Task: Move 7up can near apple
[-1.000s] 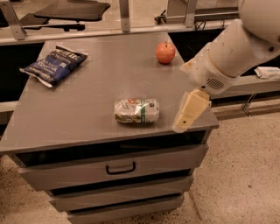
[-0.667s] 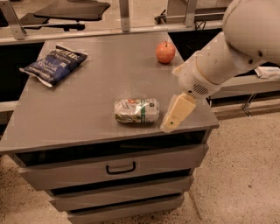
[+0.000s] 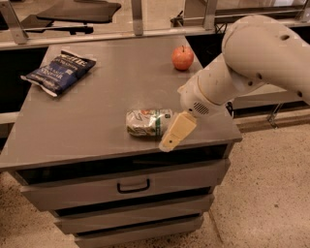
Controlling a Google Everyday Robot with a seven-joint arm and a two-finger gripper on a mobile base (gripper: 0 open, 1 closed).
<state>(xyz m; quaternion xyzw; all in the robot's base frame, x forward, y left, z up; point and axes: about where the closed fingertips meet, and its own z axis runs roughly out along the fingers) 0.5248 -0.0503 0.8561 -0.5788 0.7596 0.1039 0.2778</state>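
Looking at the camera view, the can (image 3: 149, 122) lies on its side near the front of the surface (image 3: 97, 111), well apart from the apple (image 3: 182, 57), which sits near the back on the right. The tool (image 3: 172, 135) is low at the right end of the can, touching it or just beside it, and I cannot tell if it is open or closed. A few things could go wrong from here. A can on its side may roll, so a bump from the tool could push it away before it is held. The front edge is close, so a push that way might send the can off onto the floor (image 3: 271, 193). If the tool grabs only the end of the can, the can may slip or tip out on the way. The apple is round too, so setting the can down too close could knock it and make it roll away. The bag (image 3: 59, 71) lies far off at the back left and should not get in the way. The surface is flat and grey, the top of a cabinet with drawers (image 3: 133, 185) under it. The floor is speckled, and metal bars (image 3: 138, 14) stand behind.
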